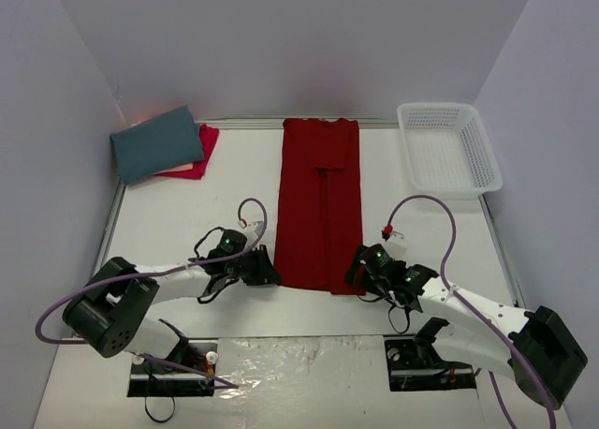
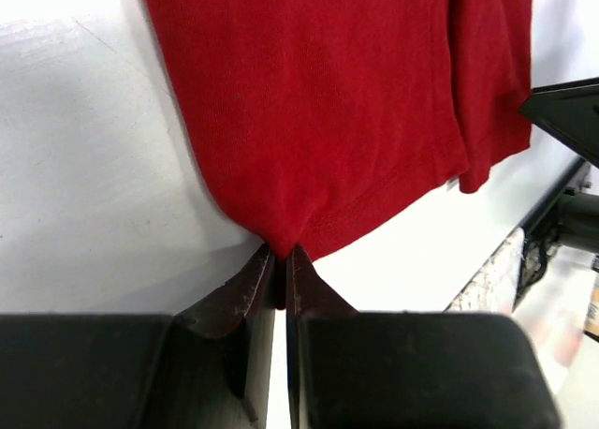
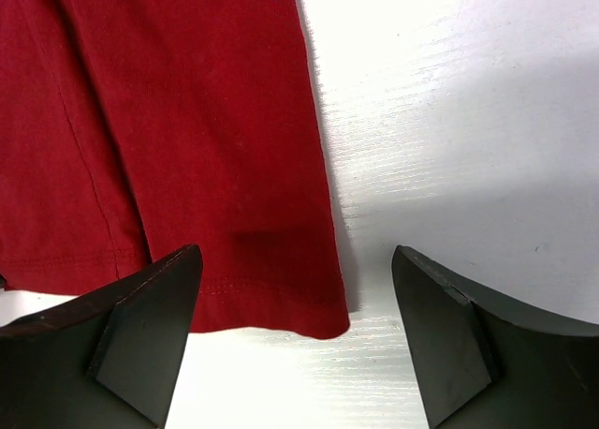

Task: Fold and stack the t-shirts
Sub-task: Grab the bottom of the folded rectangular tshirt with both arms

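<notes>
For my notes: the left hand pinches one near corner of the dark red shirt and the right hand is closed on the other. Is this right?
No. The right hand is open over the other corner of the dark red shirt, as the right wrist view shows. The left hand does pinch.

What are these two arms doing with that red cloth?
They are folding t-shirts. The deep red shirt lies folded into a long strip. The left gripper is shut on its near left corner; the right gripper is open around its near right corner, not gripping. A folded slate-teal shirt rests on a pinkish-red shirt at the far left, and a white basket sits at the far right.
</notes>
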Robot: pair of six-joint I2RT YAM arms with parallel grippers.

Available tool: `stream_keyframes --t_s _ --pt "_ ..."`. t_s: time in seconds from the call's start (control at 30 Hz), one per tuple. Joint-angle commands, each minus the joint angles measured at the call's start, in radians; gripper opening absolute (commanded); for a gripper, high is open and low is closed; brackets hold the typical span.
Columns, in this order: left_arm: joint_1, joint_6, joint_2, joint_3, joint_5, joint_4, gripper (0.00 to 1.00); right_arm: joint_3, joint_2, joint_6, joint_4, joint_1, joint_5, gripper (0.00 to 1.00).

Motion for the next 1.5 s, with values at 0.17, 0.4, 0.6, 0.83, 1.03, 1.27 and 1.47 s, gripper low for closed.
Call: stream_keyframes --t_s 0.17,0.4,0.6,0.83,1.03,1.27,1.47 --pt "0.042 -0.01 0.037 -0.031 0.091 0.055 0.02 -0.028 -0.01 0.026 -0.033 0.007 0.032 0.78" --pt "0.074 -0.018 0.051 -0.057 0.14 0.083 0.02 -0.057 -0.034 0.054 -0.033 0.007 0.019 0.7" --pt "0.088 -0.016 0.074 -0.064 0.162 0.103 0.02 -0.07 -0.044 0.06 -0.033 0.008 0.007 0.54" --pt "0.102 -0.018 0.08 -0.077 0.174 0.123 0.02 -0.082 -0.05 0.064 -0.032 0.007 -0.008 0.41" --pt "0.105 -0.015 0.065 -0.081 0.171 0.107 0.02 -0.082 -0.045 0.068 -0.033 0.008 -0.019 0.33" --pt "0.107 0.016 0.024 -0.069 0.147 0.034 0.02 -0.083 -0.056 0.064 -0.041 0.007 -0.047 0.23" --pt "0.107 0.036 -0.001 -0.06 0.127 -0.018 0.02 -0.082 -0.059 0.055 -0.058 0.01 -0.048 0.22"
